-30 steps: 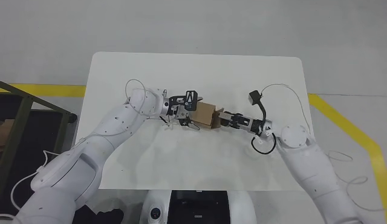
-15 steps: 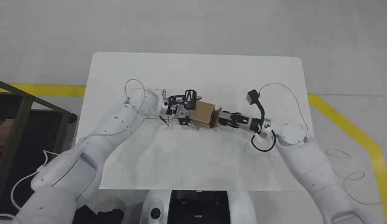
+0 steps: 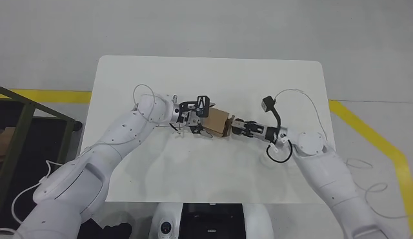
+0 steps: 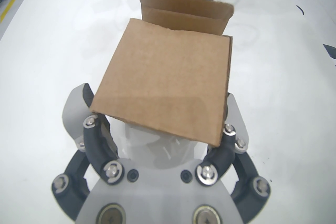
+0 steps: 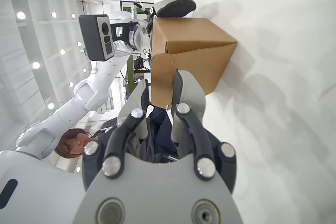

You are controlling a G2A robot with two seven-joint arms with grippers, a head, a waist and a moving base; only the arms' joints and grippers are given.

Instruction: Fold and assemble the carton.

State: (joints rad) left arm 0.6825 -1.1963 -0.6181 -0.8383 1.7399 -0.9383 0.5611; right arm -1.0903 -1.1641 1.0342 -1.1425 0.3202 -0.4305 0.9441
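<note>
A small brown carton lies on its side in the middle of the white table. My left gripper is wide open around the carton, one finger by each side wall. At the far end an end flap stands up. My right gripper is against that flap from outside, fingers nearly together with nothing between them. In the right wrist view the gripper tips touch the flap, and the carton body lies beyond.
The table has bare room all round the carton. A thin cable loops above the right arm. On the floor are yellow tape and a dark rack at the left.
My right gripper has edged left toward the carton, pressing its end flap further in. The left gripper and carton have hardly moved.
</note>
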